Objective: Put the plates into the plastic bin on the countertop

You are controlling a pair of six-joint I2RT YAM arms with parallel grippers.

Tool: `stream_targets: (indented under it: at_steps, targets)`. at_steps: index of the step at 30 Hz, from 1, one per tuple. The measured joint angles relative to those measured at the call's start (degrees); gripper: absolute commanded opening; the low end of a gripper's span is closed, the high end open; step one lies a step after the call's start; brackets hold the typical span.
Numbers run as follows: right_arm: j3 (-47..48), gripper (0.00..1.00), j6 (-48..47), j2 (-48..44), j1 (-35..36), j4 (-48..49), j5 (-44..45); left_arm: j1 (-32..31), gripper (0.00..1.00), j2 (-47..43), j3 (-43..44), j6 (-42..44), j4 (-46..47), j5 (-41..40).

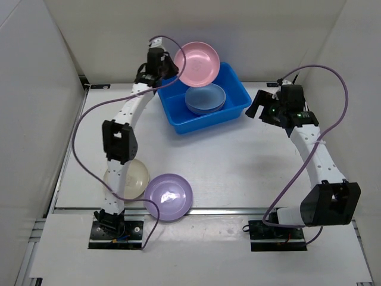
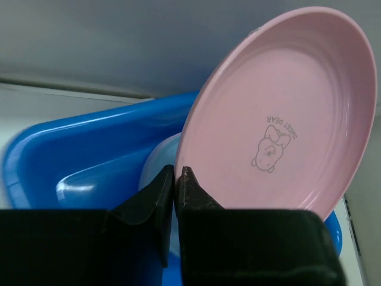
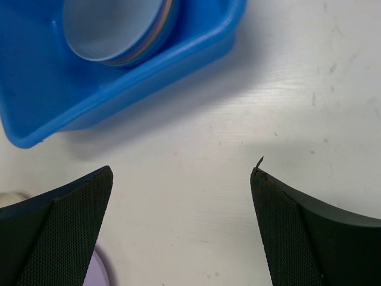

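My left gripper (image 1: 168, 71) (image 2: 178, 173) is shut on the rim of a pink plate (image 1: 197, 62) (image 2: 286, 119) and holds it tilted above the back left of the blue plastic bin (image 1: 205, 122) (image 2: 77, 137) (image 3: 137, 77). Inside the bin lies a stack of plates with a blue one on top (image 1: 205, 98) (image 3: 113, 27). On the countertop (image 1: 238, 161), near its front left, rest a cream plate (image 1: 136, 174), partly hidden by my left arm, and a purple plate (image 1: 169, 196). My right gripper (image 1: 260, 107) (image 3: 181, 173) hangs open over bare countertop to the right of the bin.
White walls close in the countertop on the left, back and right. A metal rail (image 1: 238, 210) runs along its front edge. Purple cables (image 1: 89, 125) loop beside both arms.
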Motion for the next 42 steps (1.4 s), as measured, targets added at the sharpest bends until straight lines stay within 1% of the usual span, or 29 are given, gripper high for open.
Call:
stream_targets:
  at_steps: [2,4,9,12,13,14,16,17,19,21,22,23,29,32,35,37,38,39,42]
  targets:
    - [-1.8,0.99,0.4,-1.8,-1.0,-0.7,0.9,-1.9,0.10,7.8,9.4,0.3,-1.6,1.0]
    - [-2.8,0.99,0.6,-2.6,-1.9,-1.6,1.4,-3.1,0.09,12.5,12.9,0.2,-2.6,1.7]
    - [-4.4,0.99,1.5,-2.7,-3.9,-3.0,2.1,-4.1,0.10,16.4,11.6,0.1,-5.2,2.3]
    - [-5.0,0.99,1.7,-2.6,-4.7,-3.2,2.2,-4.6,0.19,16.9,11.6,0.5,-5.3,0.9]
    - [-5.0,0.99,1.7,-2.6,-4.9,-3.2,2.2,-4.8,0.24,16.9,11.6,0.6,-5.1,0.2]
    - [-5.0,0.99,1.8,-2.5,-4.9,-3.2,2.1,-5.1,0.37,16.9,11.6,0.6,-4.9,-0.6]
    - [-5.0,0.99,1.9,-2.5,-4.9,-3.3,1.9,-5.7,0.43,16.9,11.6,0.5,-4.3,-1.4]
    - [-5.0,0.99,1.9,-2.5,-4.9,-3.4,1.8,-6.0,0.59,16.9,11.6,0.6,-4.1,-1.7]
    - [-5.0,0.99,1.9,-2.5,-4.9,-3.8,1.7,-6.4,0.61,16.9,11.6,0.7,-3.5,-2.1]
    - [-5.0,0.99,1.9,-2.5,-4.9,-4.3,1.8,-6.6,0.75,16.9,11.6,0.9,-3.1,-2.1]
    - [-5.0,0.99,1.9,-2.5,-4.9,-4.5,1.8,-6.7,0.83,16.9,11.6,1.0,-3.0,-2.1]
    - [-5.0,0.99,1.9,-2.5,-4.9,-4.7,1.8,-6.8,0.99,16.9,11.5,1.0,-2.9,-2.1]
    - [-5.2,0.99,0.9,-5.0,-4.3,-5.4,0.3,-6.9,0.99,15.5,9.7,2.7,-3.1,-2.0]
    - [-5.7,0.99,-0.9,-7.1,-1.2,-5.0,-0.1,-6.9,0.99,11.7,6.5,4.9,-4.2,-2.1]
    - [-7.1,0.99,-2.9,-7.8,5.8,-3.7,-0.8,-7.3,0.99,2.8,-1.3,7.8,-5.8,-3.0]
    - [-8.7,0.99,-4.1,-7.5,11.3,-2.5,-1.1,-7.7,0.99,-6.7,-11.6,9.2,-7.2,-5.1]
    - [-9.3,0.99,-4.6,-7.2,13.5,-2.3,-1.3,-7.9,0.99,-11.5,-14.0,9.3,-7.8,-5.9]
    - [-9.7,0.99,-5.3,-6.3,16.4,-2.2,-1.5,-7.9,0.99,-16.7,-19.6,9.1,-6.2,-7.3]
    - [-9.8,0.99,-7.6,-1.4,24.3,-1.1,-1.9,-8.3,0.99,-35.1,-37.5,7.4,-7.3,-11.5]
